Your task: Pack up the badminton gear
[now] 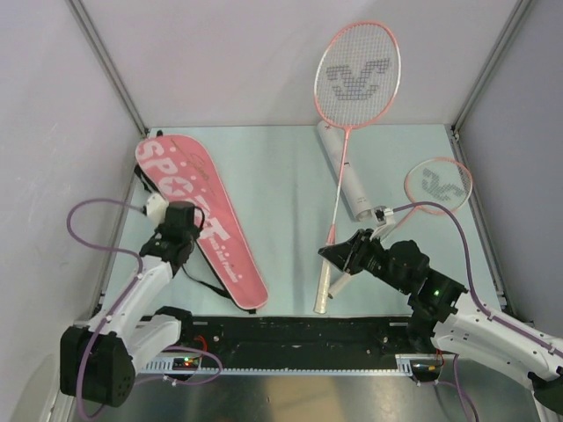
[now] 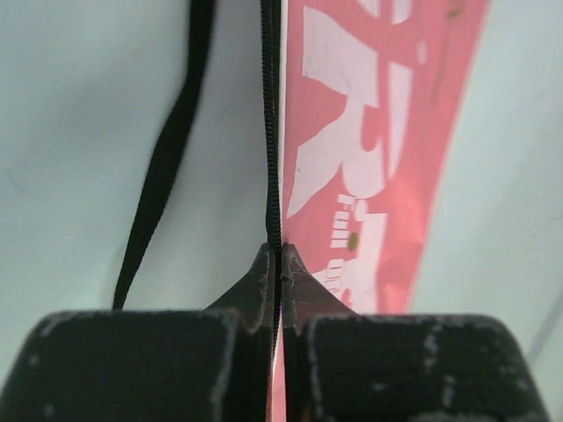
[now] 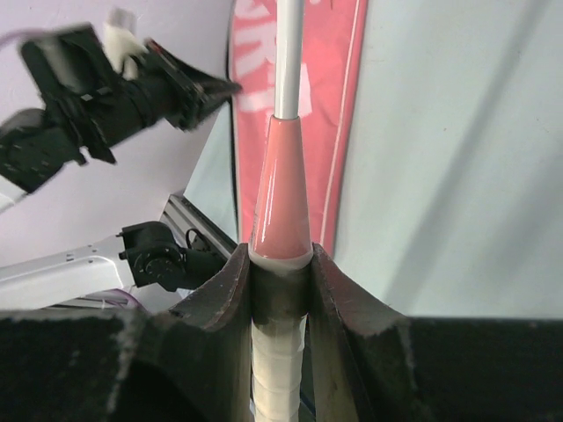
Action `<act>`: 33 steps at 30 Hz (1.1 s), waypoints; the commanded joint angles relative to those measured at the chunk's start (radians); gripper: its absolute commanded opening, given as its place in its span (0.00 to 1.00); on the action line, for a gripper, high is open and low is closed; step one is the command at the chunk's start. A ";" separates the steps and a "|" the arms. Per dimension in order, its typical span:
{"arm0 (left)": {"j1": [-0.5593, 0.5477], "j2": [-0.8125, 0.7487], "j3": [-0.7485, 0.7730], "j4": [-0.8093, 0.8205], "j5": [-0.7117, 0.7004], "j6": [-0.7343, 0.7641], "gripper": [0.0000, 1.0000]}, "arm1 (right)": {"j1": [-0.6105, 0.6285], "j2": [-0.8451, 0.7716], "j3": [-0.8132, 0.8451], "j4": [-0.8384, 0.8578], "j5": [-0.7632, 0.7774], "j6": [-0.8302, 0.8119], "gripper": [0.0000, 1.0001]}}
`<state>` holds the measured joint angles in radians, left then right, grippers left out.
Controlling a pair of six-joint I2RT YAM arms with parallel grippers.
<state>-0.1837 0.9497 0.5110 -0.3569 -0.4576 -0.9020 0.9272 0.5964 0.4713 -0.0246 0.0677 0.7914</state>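
Left pincer (image 2: 275, 255) is fully closed, its two fingertips pressed together on the thin black edging that runs along the side of the pink bag (image 2: 369, 132). The bag lies flat on the left part of the bench (image 1: 281, 176), its white lettering facing up, and its black strap (image 2: 163, 176) trails loose on the surface just beside it. Right pincer (image 3: 280, 264) is partly closed around one racket (image 1: 357, 77), gripping it where the pink cone meets the pale wrapped handle. That racket's shaft crosses over the white tube (image 1: 356, 193), which lies on the bench right of centre, and its pink-rimmed head shows against the back wall in the overhead view. The second racket (image 1: 438, 185) rests near the right edge, partly hidden by the right arm.
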 commanded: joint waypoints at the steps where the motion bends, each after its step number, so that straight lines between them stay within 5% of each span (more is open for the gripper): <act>1: -0.085 0.024 0.203 -0.020 -0.261 0.279 0.00 | 0.000 -0.016 0.017 0.044 0.028 -0.023 0.00; 9: -0.346 0.203 0.474 -0.100 -0.476 0.694 0.00 | -0.001 -0.044 0.018 -0.009 0.051 -0.030 0.00; 18: -0.531 0.558 0.678 -0.253 -0.370 0.729 0.00 | -0.001 -0.109 0.018 -0.084 0.084 -0.035 0.00; 25: -0.541 0.697 0.733 -0.254 -0.119 0.647 0.22 | -0.002 -0.155 0.017 -0.146 0.117 -0.038 0.00; 33: -0.516 0.648 0.700 -0.241 -0.023 0.598 0.47 | 0.001 -0.160 0.018 -0.189 0.116 -0.013 0.00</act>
<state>-0.7212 1.6642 1.2018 -0.6090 -0.5453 -0.2630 0.9272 0.4461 0.4713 -0.2371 0.1612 0.7845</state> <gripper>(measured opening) 0.447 0.283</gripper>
